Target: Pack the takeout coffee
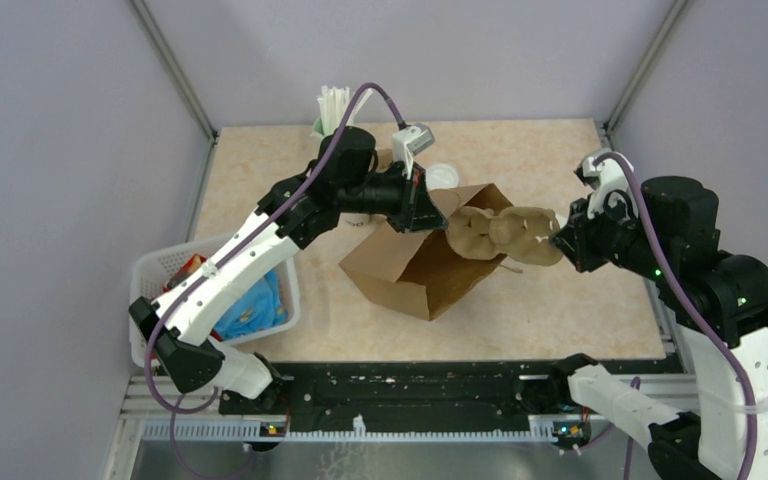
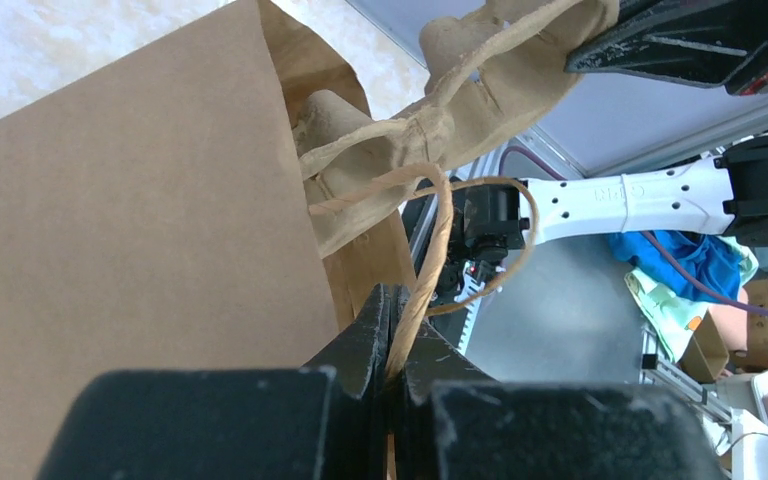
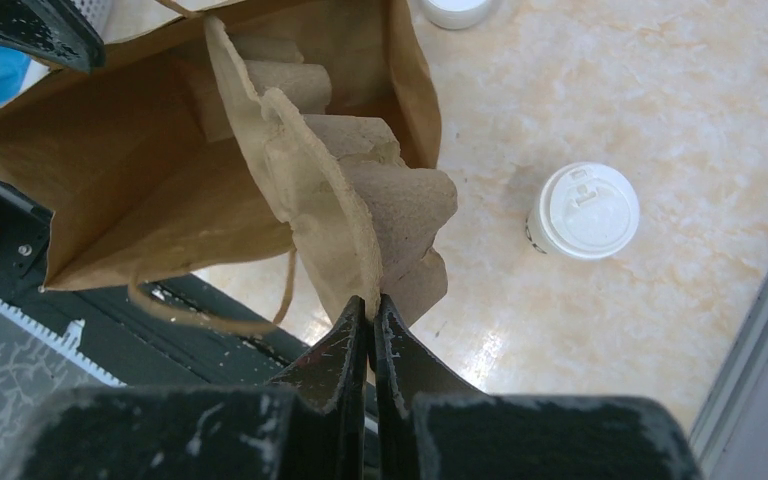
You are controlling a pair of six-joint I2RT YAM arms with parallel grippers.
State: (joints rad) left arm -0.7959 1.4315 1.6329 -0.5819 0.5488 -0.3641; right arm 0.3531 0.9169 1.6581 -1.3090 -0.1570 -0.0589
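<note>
Claws on both arms are pinched tight. The left claw [image 2: 392, 300] has its fingers closed on the twisted paper handle [image 2: 425, 250] of the brown paper bag [image 1: 415, 270]. The bag stands upright on the marbled surface [image 1: 560, 310] with its mouth facing up. The right claw [image 3: 370, 300] grips the rim of the brown pulp tray [image 3: 360, 210], its jaws all but touching. The tray's far end sits inside the bag's mouth while the near end sticks out.

The takeout coffee [image 3: 585, 210] stands upright on the surface with its lid on. It is outside the bag, on the side toward the back wall, and neither claw touches it.

At the left edge sits a white basket [image 1: 155, 272] with a blue packet [image 1: 255, 305] in it. White straws [image 1: 332, 105] stand up near the back corner.
</note>
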